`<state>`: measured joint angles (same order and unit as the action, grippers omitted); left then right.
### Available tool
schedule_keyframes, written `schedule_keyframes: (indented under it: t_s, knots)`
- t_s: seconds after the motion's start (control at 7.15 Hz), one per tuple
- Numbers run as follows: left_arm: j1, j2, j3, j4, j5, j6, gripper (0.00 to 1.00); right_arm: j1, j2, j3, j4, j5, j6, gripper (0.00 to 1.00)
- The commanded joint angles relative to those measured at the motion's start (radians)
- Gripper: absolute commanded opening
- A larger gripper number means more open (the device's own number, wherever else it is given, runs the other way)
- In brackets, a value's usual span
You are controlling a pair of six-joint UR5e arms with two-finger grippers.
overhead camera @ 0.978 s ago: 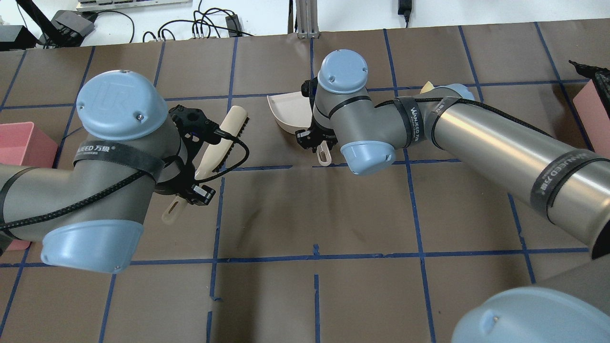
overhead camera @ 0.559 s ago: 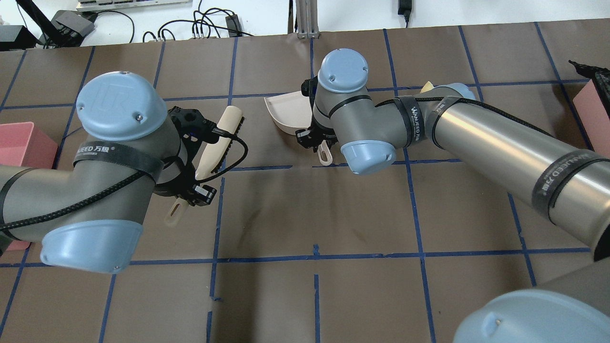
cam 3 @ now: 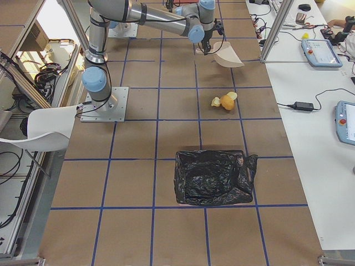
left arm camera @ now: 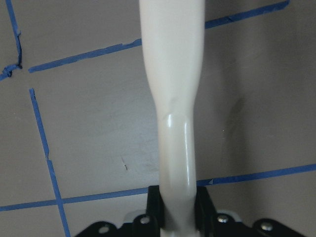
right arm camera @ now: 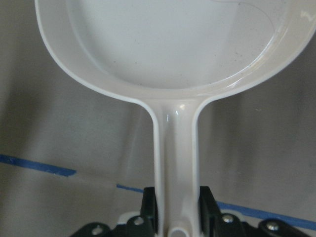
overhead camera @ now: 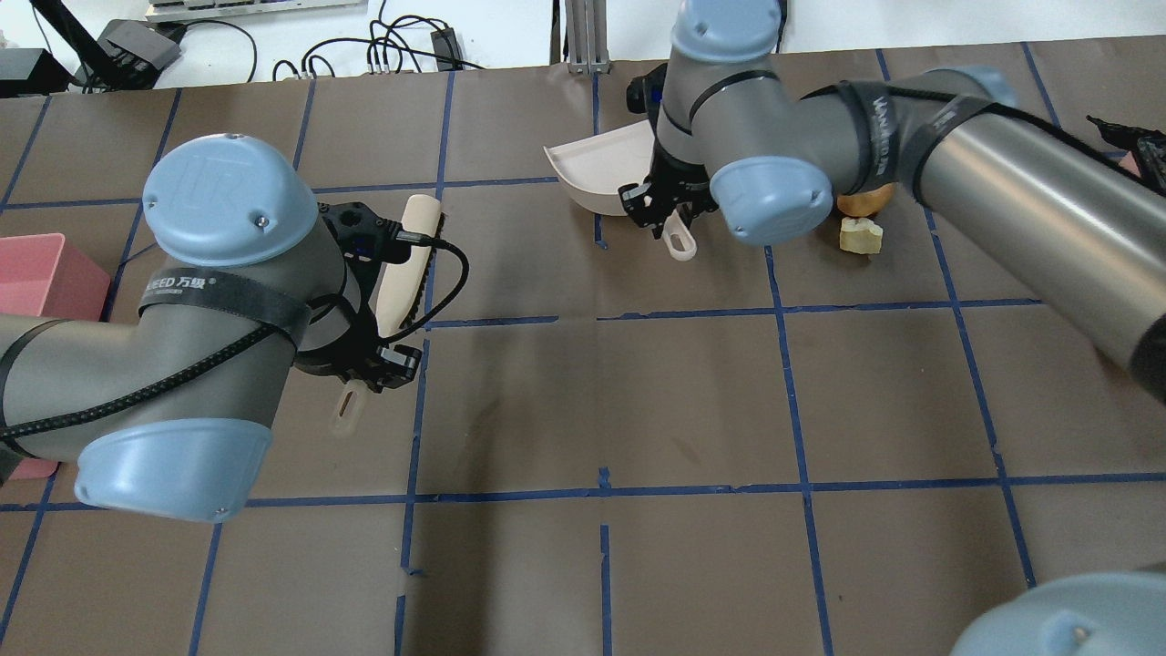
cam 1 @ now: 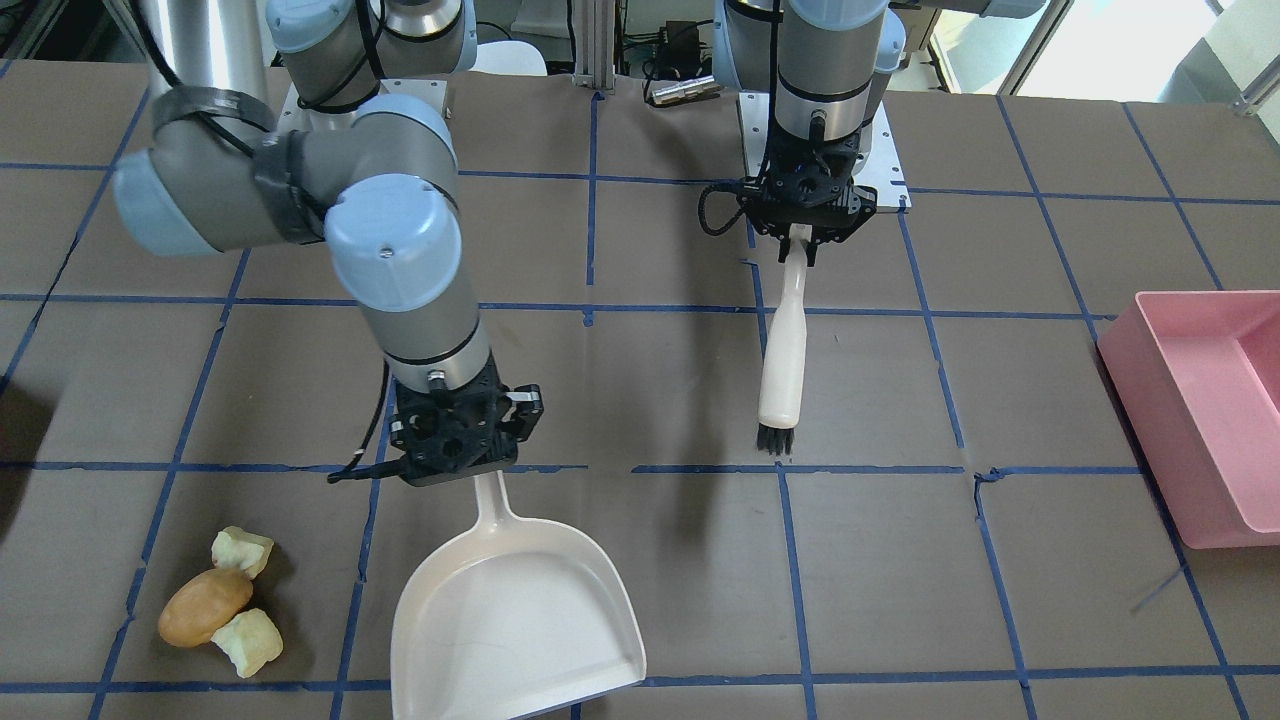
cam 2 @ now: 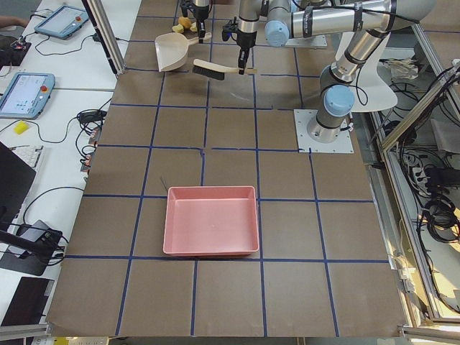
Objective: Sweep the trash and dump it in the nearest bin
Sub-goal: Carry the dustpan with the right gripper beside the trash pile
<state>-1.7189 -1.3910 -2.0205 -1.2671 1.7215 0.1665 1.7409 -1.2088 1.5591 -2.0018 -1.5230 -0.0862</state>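
Right gripper (cam 1: 472,458) closed on dustpan (cam 1: 520,620) handle; left gripper (cam 1: 806,238) closed on brush (cam 1: 783,350) handle. Trash (cam 1: 222,598) sits on the table (cam 1: 900,600) near the dustpan. The round lump (cam 1: 195,612) may roll past it when swept.

We are holding the dustpan (cam 1: 515,620) in our right gripper (cam 1: 468,455), the trash (cam 1: 225,600) lying just right of it. Our left gripper (cam 1: 806,238) is holding the brush (cam 1: 783,350) well left, with a bin (cam 1: 1170,430) sitting farther left.
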Motion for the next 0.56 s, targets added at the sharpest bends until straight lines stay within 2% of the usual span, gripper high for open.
schedule_keyframes:
  t_s: [0.0,0.14,0.28,0.42]
  knots:
    - [-0.004,0.001,-0.001,0.002,-0.011,0.201,0.0,-0.159,-0.034,-0.088,0.183,-0.006,-0.325,0.0]
    - [0.002,0.004,0.0,0.0,-0.034,0.1,0.0,-0.234,-0.034,-0.115,0.234,-0.019,-0.503,0.0]
    - [-0.002,0.003,0.0,-0.001,-0.074,-0.121,0.0,-0.327,-0.034,-0.14,0.276,-0.06,-0.674,0.0]
    - [-0.004,0.003,0.002,-0.001,-0.079,-0.157,0.0,-0.415,-0.031,-0.161,0.294,-0.062,-0.846,0.0]
